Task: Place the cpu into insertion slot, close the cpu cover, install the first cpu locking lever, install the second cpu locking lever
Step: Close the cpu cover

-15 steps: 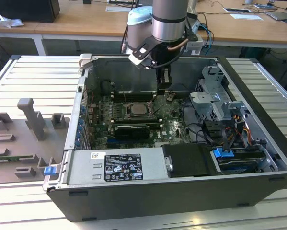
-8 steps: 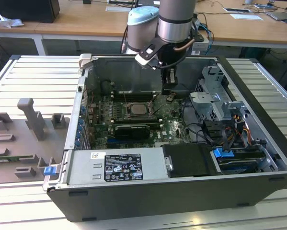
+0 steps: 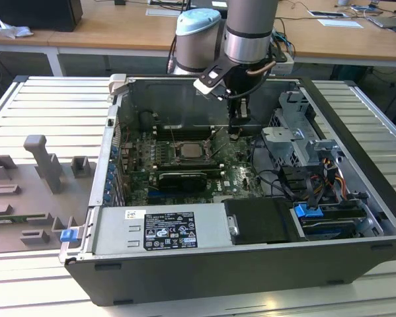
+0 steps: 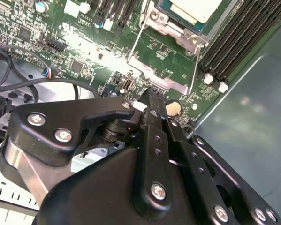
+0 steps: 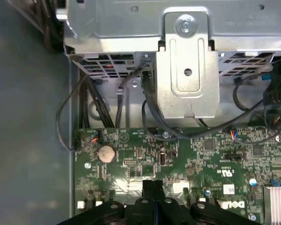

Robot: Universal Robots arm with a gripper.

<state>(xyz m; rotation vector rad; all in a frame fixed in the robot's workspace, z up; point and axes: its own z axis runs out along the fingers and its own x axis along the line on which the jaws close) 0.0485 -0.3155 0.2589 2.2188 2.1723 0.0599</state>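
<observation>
Fingers pressed together, nothing clamped. My gripper (image 3: 236, 131) is down inside the computer case (image 3: 356, 218), tips low over the green board (image 5: 201, 154). The coin battery (image 4: 172, 108) is just beside my fingertips (image 4: 150, 97). The cpu (image 4: 196, 7) sits in the insertion slot (image 3: 205, 152), near my tips but apart from them. The metal frame of the cpu cover (image 4: 170, 27) lies around it. Wire locking levers stick out from the slot on my side; they're raised, not latched. The drive cage (image 5: 187, 70) is on the other side of me from the slot.
</observation>
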